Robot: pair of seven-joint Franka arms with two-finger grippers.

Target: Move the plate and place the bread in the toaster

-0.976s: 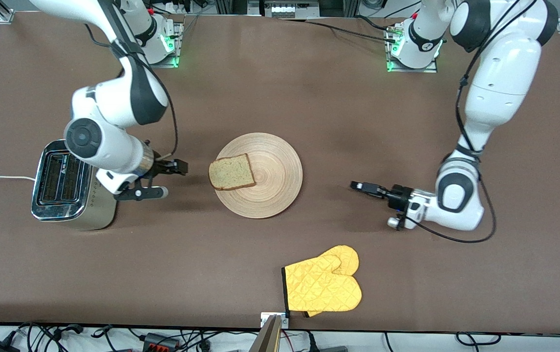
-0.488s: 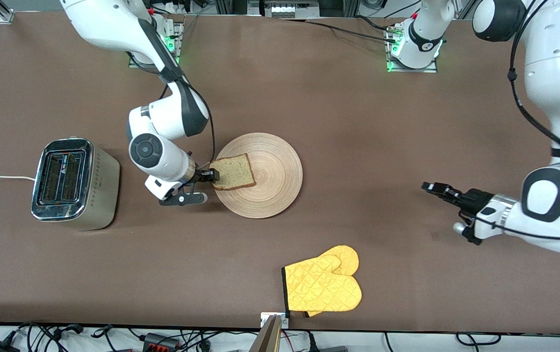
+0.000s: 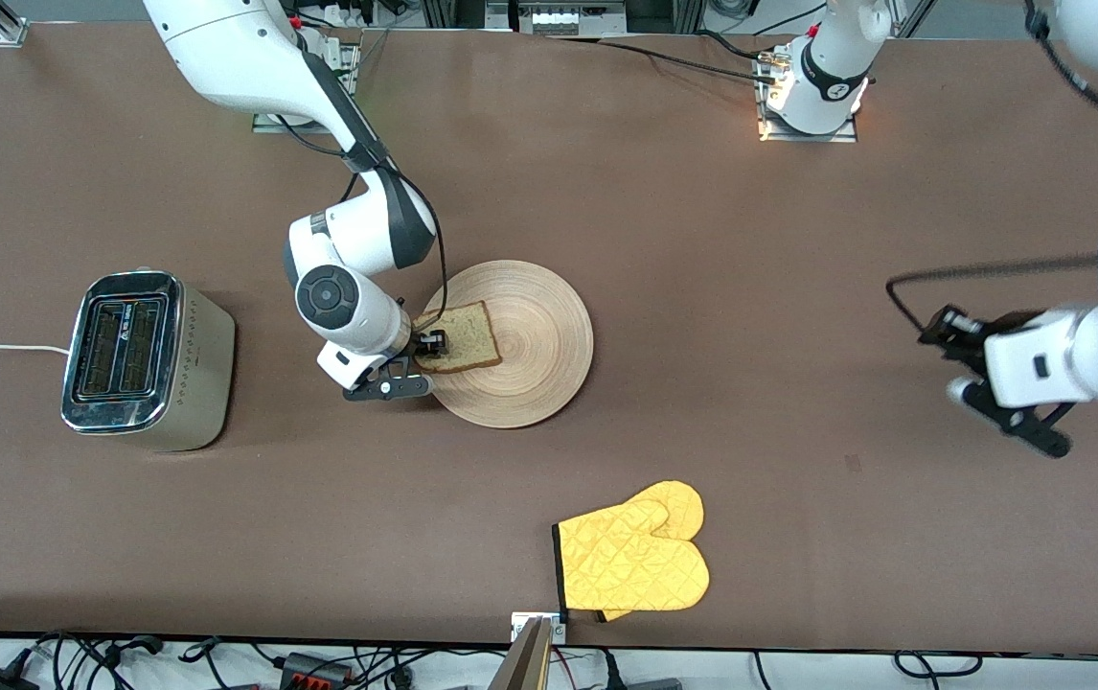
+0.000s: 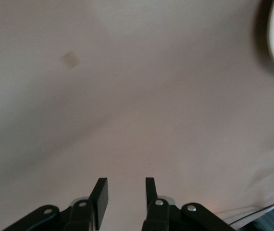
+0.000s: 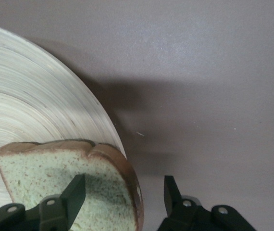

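- The plate [image 3: 509,343] is seen mid-frame on the desk [image 3: 702,240]; the toaster [image 3: 142,359] stands at mid-left.
- The bread [image 3: 458,337], on the plate, is straddled by the open right claw [image 3: 426,347], not yet gripped; closing is needed next.
- The left claw [image 4: 123,191], part-open and empty, is held at right.

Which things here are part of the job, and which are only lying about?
Part of the job:
- plate
- bread on the plate, right claw at its edge
- toaster

Lying about:
- yellow oven mitt
- left claw, open over bare table
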